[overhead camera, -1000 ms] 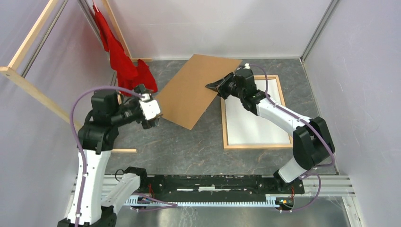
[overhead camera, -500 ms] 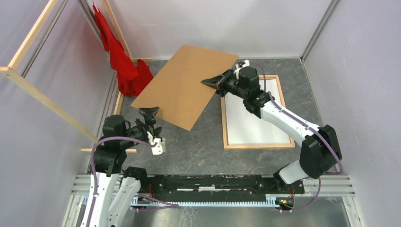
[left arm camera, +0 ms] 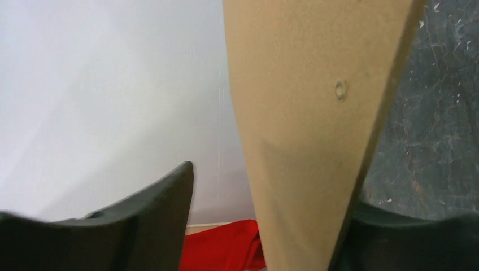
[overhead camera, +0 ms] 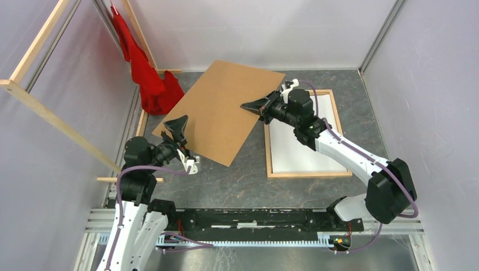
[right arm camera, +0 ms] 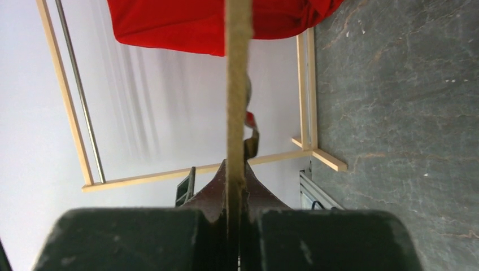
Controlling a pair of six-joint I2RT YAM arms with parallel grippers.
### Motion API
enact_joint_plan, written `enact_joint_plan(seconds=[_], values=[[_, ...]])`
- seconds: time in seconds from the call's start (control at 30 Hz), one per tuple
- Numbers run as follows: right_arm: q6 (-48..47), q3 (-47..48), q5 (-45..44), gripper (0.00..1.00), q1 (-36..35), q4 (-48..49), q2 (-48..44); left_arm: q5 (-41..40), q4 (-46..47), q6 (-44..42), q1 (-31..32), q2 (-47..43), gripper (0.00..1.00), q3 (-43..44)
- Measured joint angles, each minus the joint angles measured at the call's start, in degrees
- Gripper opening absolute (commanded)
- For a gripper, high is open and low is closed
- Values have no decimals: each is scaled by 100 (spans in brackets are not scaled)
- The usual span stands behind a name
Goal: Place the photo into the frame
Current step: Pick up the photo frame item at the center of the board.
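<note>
The light-wood frame (overhead camera: 308, 174) lies flat on the right of the table. A white sheet (overhead camera: 299, 152), the photo with its plain back up, lies inside it; no printed side shows. My right gripper (overhead camera: 251, 105) is shut on the right edge of the brown hardboard panel (overhead camera: 220, 107) and holds it tilted above the table. In the right wrist view the panel (right arm camera: 237, 68) is edge-on between my closed right gripper (right arm camera: 234, 169). My left gripper (overhead camera: 178, 127) is open at the panel's near-left corner. In the left wrist view the panel (left arm camera: 305, 113) stands between the spread jaws of my left gripper (left arm camera: 271, 192), against the right finger.
A red cloth (overhead camera: 152, 79) hangs and piles at the back left; it also shows in the right wrist view (right arm camera: 214, 22) and the left wrist view (left arm camera: 220, 248). Long wooden rails (overhead camera: 51, 118) lean along the left wall. White walls enclose the table.
My left arm dropped back toward its base, then brought its open gripper up around the panel's near-left corner. My right gripper carried the panel upward and flatter.
</note>
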State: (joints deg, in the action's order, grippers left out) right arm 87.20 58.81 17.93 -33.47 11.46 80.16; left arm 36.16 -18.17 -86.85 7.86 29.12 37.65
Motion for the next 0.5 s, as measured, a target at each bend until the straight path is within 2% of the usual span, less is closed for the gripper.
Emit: enact_joint_plan(seconds=[0.03, 0.1, 0.13, 0.17, 0.2, 0.27, 0.33, 0.5], values=[[22, -35, 2, 0, -26, 15, -24, 2, 66, 0, 0, 17, 48, 0], [74, -55, -15, 6, -46, 74, -31, 0, 105, 0, 0, 72, 32, 0], [111, -55, -28, 14, -39, 109, -31, 2, 118, -2, -2, 111, 23, 0], [131, -57, -42, 33, -35, 138, -33, 0, 125, -2, -2, 153, 11, 0], [94, -57, -48, 41, -26, 170, -50, -4, 144, 0, -2, 199, 7, 0], [-76, -55, 33, 55, -31, 151, -70, -7, 260, 59, -2, 236, 2, 2], [-310, -46, 164, 67, -39, 39, -72, -22, 295, 118, -2, 267, 2, 9], [-1200, 129, 597, 81, 63, -389, -74, -68, 472, 313, 0, 376, 2, 22]])
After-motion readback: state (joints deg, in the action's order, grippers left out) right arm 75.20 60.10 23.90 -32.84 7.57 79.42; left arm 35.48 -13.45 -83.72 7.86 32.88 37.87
